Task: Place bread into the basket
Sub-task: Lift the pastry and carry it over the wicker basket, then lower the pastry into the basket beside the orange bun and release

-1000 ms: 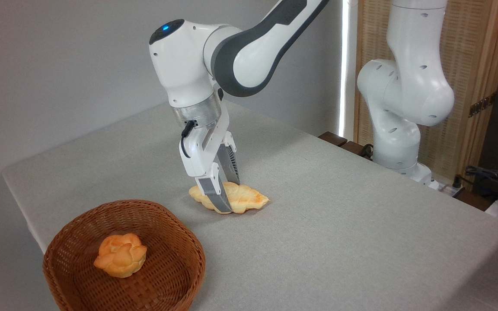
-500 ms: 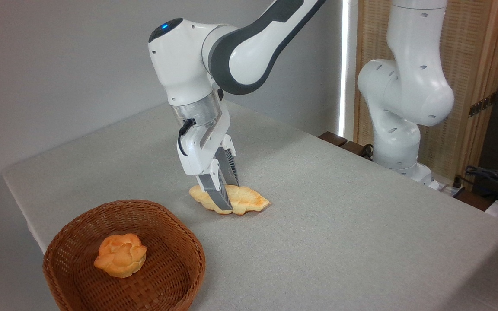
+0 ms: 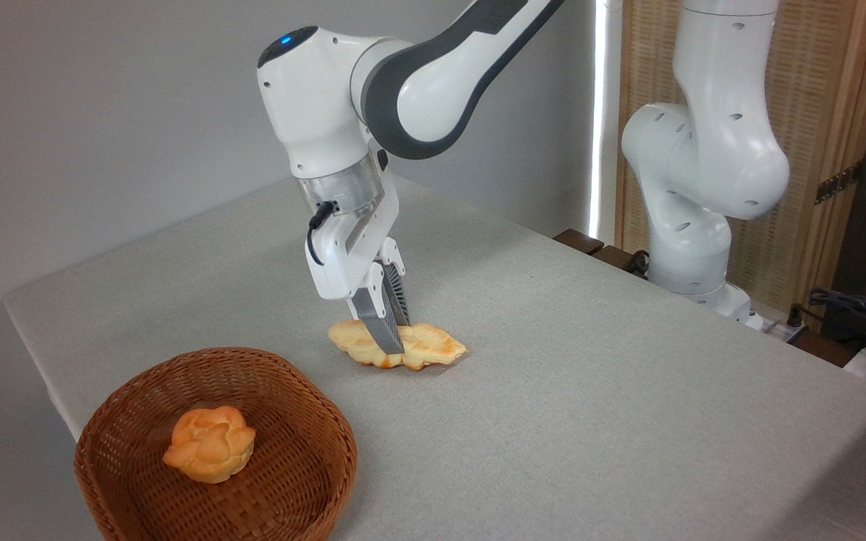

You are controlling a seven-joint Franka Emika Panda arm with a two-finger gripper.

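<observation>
1. Where the white robot arm (image 3: pixel 373 90) bends down over the middle of the grey surface (image 3: pixel 591 391), its pincer (image 3: pixel 392 342) points at the bread (image 3: pixel 422 347).
2. Both ribbed grey fingers (image 3: pixel 377 323) stand close together and are clamped on the bread near its middle, one finger in front of the loaf and one behind it.
3. The bread is a long, flat, leaf-shaped loaf, pale golden with toasted patches; it lies lengthwise left to right, and whether it rests on the surface or is just clear of it is hard to tell.
4. The basket (image 3: pixel 313 451), round, shallow and woven of reddish-brown wicker, sits at the near left corner of the surface, apart from the bread.
5. A small orange-golden flower-shaped bun (image 3: pixel 210 443) lies inside the basket, near its centre.
6. A second white robot arm (image 3: pixel 704 180) stands at the far right edge, before a slatted wooden screen (image 3: pixel 831 113).
</observation>
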